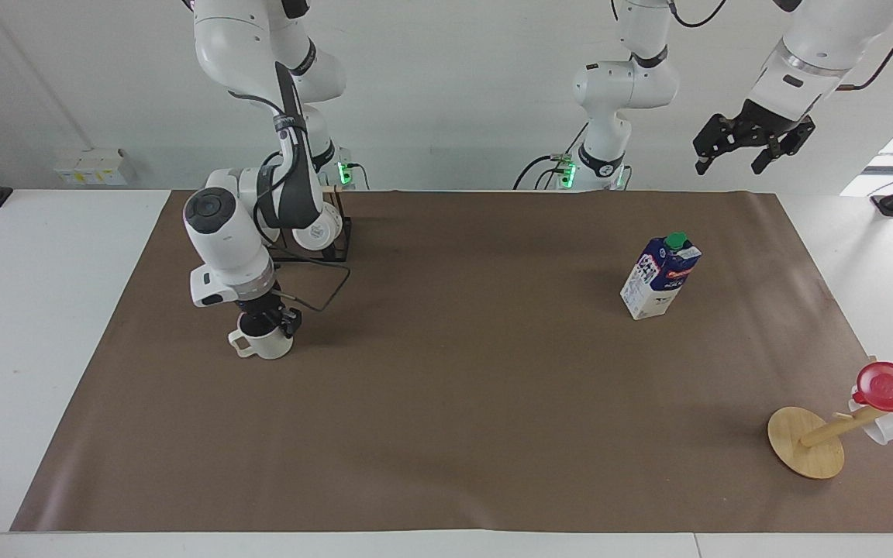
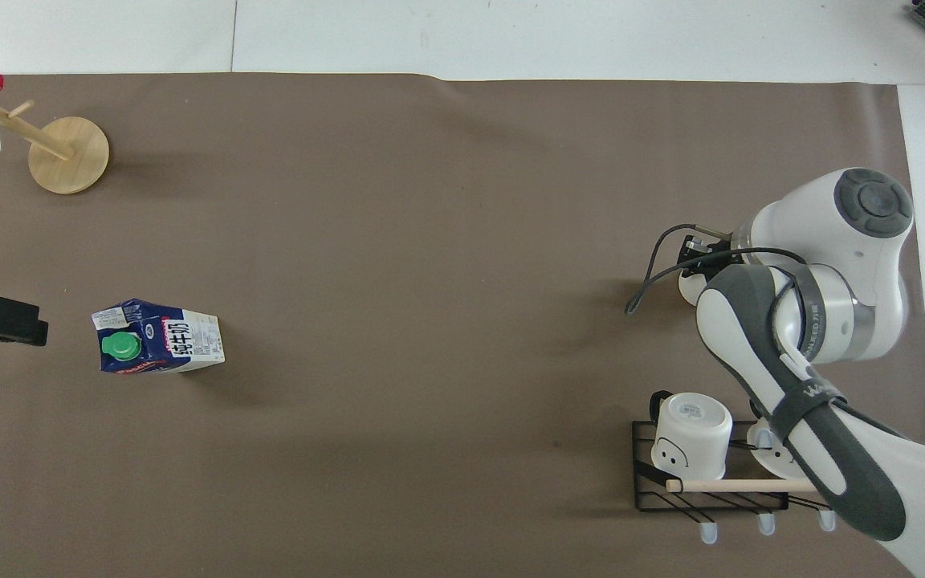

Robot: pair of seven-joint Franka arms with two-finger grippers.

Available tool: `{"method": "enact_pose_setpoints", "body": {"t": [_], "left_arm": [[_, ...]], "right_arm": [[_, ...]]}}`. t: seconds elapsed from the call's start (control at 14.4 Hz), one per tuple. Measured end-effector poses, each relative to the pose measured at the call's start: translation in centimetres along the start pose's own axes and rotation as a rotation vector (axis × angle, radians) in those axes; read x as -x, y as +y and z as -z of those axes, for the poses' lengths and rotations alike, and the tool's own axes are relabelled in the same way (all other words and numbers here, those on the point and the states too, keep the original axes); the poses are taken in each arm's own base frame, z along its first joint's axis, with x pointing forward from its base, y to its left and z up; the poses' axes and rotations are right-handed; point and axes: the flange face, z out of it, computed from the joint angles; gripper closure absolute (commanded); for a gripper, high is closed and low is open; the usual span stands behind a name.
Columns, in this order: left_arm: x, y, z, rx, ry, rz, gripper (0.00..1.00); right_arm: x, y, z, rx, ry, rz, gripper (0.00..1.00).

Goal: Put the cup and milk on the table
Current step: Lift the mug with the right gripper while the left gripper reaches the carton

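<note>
White wall along the top of the facing view, with both arm bases against it. Below, a wide white counter [image 1: 28,310] with a big brown rectangular mat [image 1: 446,403] on top. On the mat, toward the right arm's end: a cream-white ceramic cup [image 1: 264,346] with a squarish loop handle, standing upright. Right tool [image 1: 264,324] pointing straight down, touching the cup at its rim. Clenched or released: cannot tell. Nearer to the robots than the cup: a black wire rack [image 1: 338,240] with two white mugs with drawn faces on it. Toward the left arm's end: a tall dark-blue and white milk carton [image 1: 660,277] with a red label and a green screw cap, upright on the mat. Left tool [image 1: 749,147] up in the air over the left arm's end of the counter, released and spread wide, well apart from the milk carton. Left arm waiting. Farther from the robots than the milk carton: a wooden peg stand with a round base [image 1: 807,442], carrying a red cup [image 1: 892,387] and another white mug [image 1: 877,430].

From overhead, brown mat over nearly the whole view. Most of the cup hidden under the right arm's big white body, with only a bit of its side [image 2: 689,287] showing below the right tool [image 2: 699,253]. Milk carton [image 2: 161,347] with green cap up, just beside the left tool [image 2: 1,319] in this view. Wire rack [image 2: 647,482] and its white mugs [image 2: 691,437] nearer to the robots than the cup.
</note>
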Motion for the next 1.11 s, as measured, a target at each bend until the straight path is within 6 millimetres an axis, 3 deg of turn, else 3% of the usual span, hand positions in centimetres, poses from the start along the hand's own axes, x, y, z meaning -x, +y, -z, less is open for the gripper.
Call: {"method": "enact_pose_setpoints", "body": {"t": [0.42,0.76,0.97,1.11], "left_arm": [[0.0,0.1,0.1,0.0,0.003,-0.002,0.0],[0.0,0.1,0.1,0.002,0.004,-0.003,0.0],[0.0,0.2,0.1,0.002,0.004,-0.005,0.0],[0.0,0.9,0.1,0.004,0.004,-0.019,0.0]], "right_arm": [[-0.3,-0.2,0.6,-0.008,0.01,-0.001,1.0],[-1.1,-1.1,5.2,-0.018,0.018,0.007,1.0],[0.0,-2.3,8.3,-0.012,-0.005,0.033,1.0],[1.4,-4.2,9.5,-0.01,-0.012,0.073,1.0]]}}
